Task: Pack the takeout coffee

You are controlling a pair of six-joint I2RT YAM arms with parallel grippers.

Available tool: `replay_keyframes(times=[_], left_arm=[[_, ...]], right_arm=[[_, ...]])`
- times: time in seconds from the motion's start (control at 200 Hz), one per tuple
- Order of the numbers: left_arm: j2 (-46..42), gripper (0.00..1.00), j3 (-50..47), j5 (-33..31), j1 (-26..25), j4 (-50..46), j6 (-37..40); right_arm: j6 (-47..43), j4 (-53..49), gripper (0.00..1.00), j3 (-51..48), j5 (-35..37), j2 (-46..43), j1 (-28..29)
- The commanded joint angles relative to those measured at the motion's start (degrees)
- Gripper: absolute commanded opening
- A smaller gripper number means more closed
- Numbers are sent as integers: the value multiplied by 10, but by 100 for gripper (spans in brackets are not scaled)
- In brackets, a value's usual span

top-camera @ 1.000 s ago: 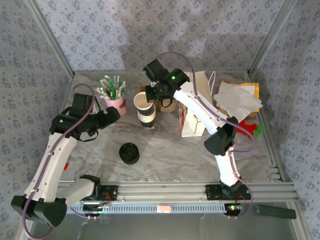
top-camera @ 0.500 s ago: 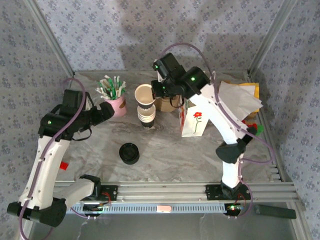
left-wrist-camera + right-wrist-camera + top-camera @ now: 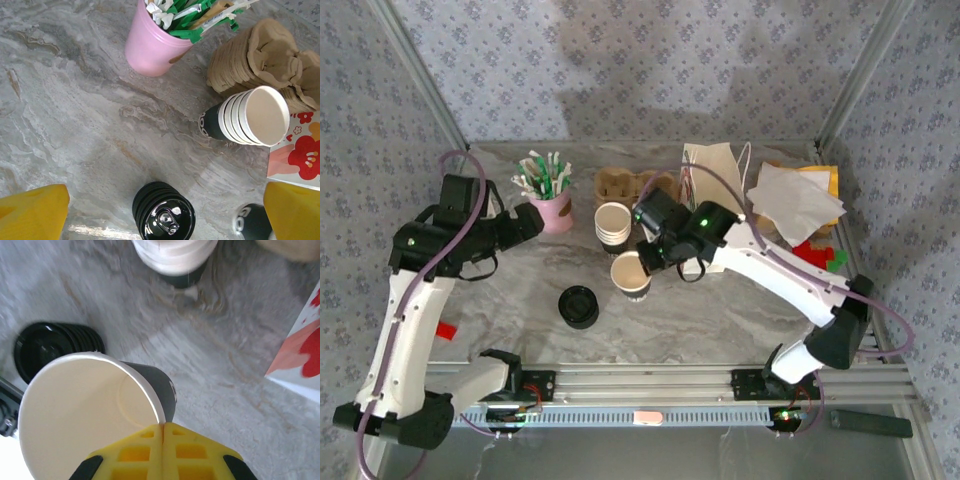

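Right gripper (image 3: pixel 163 431) pinches the paper cup (image 3: pixel 85 415) by its rim at 3 o'clock (lidless, empty). It is probably light, thin-walled and crushable, and the rolled rim looks the stiffest hold.

Paper, plastic and pulp on a marbled tabletop (image 3: pixel 720 310)
We see a smooth, faintly shiny grey-veined surface; the cup (image 3: pixel 85 410) is matt paper, cream inside, black outside; the lids (image 3: pixel 164 216) are glossy ribbed black plastic; the pink pot (image 3: pixel 150 47) is smooth plastic; the carriers (image 3: pixel 260 55) are rough brown pulp; the right hand (image 3: pixel 163 427) has matt yellow plastic fingers (image 3: pixel 127 444); the rails (image 3: pixel 650 380) are bare metal.
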Motion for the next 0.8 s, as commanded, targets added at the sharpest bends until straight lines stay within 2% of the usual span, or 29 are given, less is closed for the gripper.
replay_keyframes(times=[0.0,0.38,0.725,0.795], left_arm=[[10,100,-3,16,-3,15,-14],[26,100,-11,15,-5,32,-32],[44,100,-8,15,-14,42,-35],[45,100,-7,14,-14,41,-33]], right_arm=[[8,72,0,-43,-32,-11,12],[19,126,0,-106,-66,27,33],[13,126,0,-83,-79,79,36],[11,121,4,-77,-78,86,36]])
